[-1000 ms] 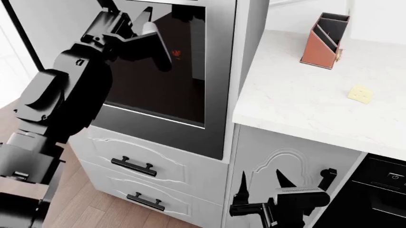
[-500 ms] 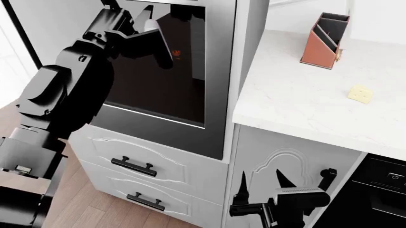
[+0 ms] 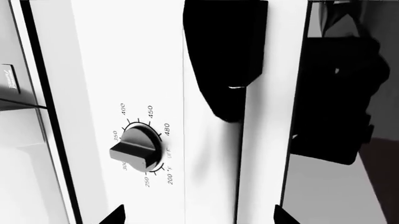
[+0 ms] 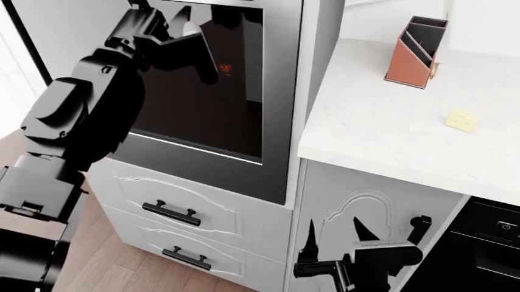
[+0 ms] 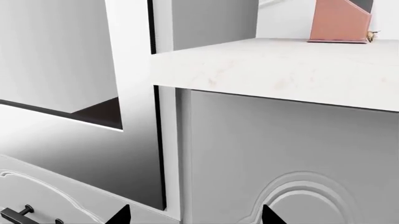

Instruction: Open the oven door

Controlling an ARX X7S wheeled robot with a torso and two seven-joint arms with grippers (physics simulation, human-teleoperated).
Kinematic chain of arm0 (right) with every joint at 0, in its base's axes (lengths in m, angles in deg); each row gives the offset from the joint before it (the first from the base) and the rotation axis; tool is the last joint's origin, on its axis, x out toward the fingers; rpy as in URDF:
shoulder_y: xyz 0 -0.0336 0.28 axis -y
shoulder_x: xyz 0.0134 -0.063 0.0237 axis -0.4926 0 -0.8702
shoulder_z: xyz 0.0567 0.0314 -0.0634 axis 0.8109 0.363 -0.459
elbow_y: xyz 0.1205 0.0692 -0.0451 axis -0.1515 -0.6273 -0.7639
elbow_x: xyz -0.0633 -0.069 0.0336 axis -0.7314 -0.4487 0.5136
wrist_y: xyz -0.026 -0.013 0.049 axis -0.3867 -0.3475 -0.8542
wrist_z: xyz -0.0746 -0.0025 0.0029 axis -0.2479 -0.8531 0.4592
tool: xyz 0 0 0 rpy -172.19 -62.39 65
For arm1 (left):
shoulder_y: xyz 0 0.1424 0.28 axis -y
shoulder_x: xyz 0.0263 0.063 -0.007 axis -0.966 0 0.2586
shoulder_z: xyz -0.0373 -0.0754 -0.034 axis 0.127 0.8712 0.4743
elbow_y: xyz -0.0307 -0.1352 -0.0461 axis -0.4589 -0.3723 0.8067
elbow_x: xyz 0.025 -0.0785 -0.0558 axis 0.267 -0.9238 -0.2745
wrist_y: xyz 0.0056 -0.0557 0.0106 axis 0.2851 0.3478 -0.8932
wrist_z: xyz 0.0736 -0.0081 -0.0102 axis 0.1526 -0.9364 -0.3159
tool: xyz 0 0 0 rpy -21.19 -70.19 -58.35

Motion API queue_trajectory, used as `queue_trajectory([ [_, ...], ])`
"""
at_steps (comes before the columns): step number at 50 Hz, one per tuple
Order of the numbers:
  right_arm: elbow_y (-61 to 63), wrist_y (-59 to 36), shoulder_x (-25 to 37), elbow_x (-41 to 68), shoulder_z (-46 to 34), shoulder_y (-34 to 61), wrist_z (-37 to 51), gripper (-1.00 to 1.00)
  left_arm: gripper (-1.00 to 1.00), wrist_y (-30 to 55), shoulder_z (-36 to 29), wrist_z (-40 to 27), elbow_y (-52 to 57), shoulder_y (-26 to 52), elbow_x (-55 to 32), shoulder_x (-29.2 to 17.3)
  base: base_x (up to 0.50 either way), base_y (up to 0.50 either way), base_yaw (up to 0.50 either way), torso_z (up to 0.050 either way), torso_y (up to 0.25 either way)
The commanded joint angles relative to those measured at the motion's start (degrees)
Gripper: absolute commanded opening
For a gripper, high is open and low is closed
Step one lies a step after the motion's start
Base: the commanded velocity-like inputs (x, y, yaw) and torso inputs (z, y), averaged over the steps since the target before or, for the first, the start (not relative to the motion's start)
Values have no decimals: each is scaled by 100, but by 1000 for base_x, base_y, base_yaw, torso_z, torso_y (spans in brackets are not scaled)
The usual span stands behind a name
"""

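The oven door (image 4: 207, 103) stands beside the left gripper (image 4: 158, 12), which is raised to the door's upper edge; its fingertips run out of the head view, so its grip cannot be told. A temperature knob (image 3: 134, 151) sits close ahead. The right gripper (image 4: 335, 234) hangs low with jaws spread and empty, near the white cabinet door (image 4: 366, 207).

place: kitchen; signs: built-in oven door (image 4: 207, 91); marble countertop (image 4: 390, 128); temperature knob (image 3: 136, 150)
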Motion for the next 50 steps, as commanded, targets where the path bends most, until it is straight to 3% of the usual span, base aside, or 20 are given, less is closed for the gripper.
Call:
queue_trajectory([
  [1, 3, 2, 18, 10, -27, 2, 20, 100, 100, 26, -21, -52, -181, 121, 23, 24, 0, 0, 0, 0, 0],
  [50, -8, 30, 91, 85, -104, 34, 105, 100, 100, -163, -187, -457, -1290, 574, 33, 342, 0, 0, 0, 0, 0],
])
